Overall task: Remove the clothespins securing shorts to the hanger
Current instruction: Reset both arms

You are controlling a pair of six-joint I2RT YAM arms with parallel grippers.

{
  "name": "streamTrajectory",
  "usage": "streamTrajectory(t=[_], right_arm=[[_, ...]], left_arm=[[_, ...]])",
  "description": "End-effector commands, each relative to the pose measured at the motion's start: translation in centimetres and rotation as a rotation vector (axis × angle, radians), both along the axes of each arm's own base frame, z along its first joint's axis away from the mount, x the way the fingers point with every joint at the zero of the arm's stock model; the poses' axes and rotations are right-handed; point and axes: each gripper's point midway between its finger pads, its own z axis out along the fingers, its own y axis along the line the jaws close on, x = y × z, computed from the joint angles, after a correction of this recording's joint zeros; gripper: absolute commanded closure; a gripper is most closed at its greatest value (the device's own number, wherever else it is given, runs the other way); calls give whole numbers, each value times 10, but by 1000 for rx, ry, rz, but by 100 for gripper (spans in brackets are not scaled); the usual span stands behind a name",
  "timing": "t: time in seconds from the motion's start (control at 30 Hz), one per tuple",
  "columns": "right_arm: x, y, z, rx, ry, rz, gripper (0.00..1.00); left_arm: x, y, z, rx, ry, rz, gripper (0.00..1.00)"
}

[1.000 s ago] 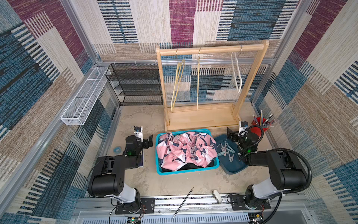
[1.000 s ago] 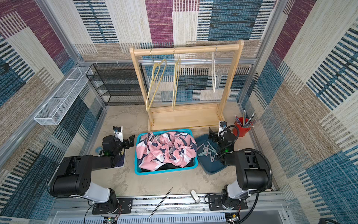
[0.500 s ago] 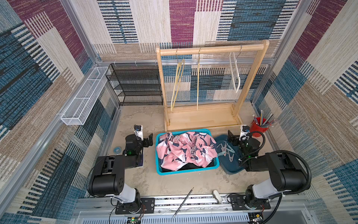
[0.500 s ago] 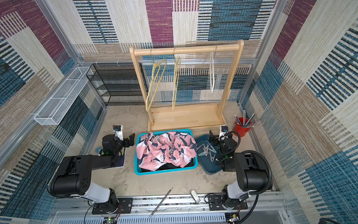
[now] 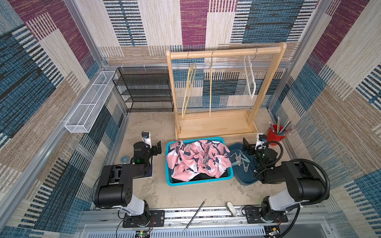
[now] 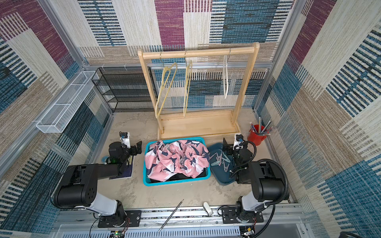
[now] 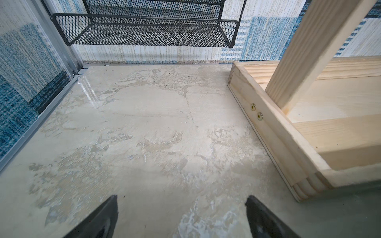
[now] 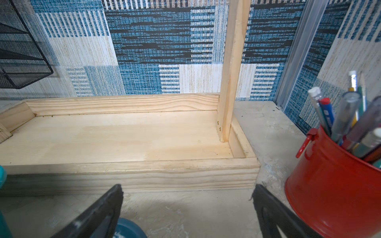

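Several clothespins [image 5: 240, 159] [image 6: 220, 159] lie loose in a dark blue tray [image 5: 247, 179]. Pink printed shorts [image 5: 198, 160] [image 6: 175, 160] are heaped in a teal basket [image 5: 198, 182], with black shorts [image 5: 204, 177] under them. Three bare hangers hang on the wooden rack: two yellow hangers [image 5: 189, 88] [image 5: 210, 86] and a white hanger [image 5: 250, 76]. My left gripper [image 5: 157, 148] [image 7: 181, 206] is open over bare floor, left of the basket. My right gripper [image 5: 247, 146] [image 8: 186, 197] is open at the tray's far edge, with nothing between its fingers.
The wooden rack base [image 8: 127, 175] lies just beyond the right gripper. A red cup of pens [image 5: 275, 136] [image 8: 334, 185] stands to its right. A black mesh shelf [image 5: 144, 90] and a white wire basket [image 5: 86, 107] line the back left. A booklet [image 6: 123, 171] lies under the left arm.
My right wrist has drawn back a little from the rack toward the tray. The left arm has not moved.
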Motion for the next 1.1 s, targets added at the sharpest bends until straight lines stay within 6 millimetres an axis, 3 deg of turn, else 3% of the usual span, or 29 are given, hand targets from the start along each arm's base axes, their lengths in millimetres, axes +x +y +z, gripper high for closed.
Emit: streamTrajectory(t=[0.0,0.23,0.37,0.53,0.7,0.77,1.07], right_arm=[[0,-1,11,11,-49,-9,1],[-10,12,16,-33,-85,33,1],[-5,8,14,-26,-69,10,1],[-22,11,22,-31,-130,25,1],[-2,-5,13,-2,-58,-72,1],[-3,-9,13,3,-58,-96,1],[-1,-4,12,-5,-51,-69,1]], left_arm=[[1,1,0,-4,0,7,1],[-14,-23,7,15,-85,-124,1],[-6,-15,6,11,-51,-81,1],[0,-6,1,7,-9,-24,1],[0,-4,1,6,-6,-11,1],[0,-3,1,8,-7,-9,1],[0,-3,1,7,-6,-9,1]])
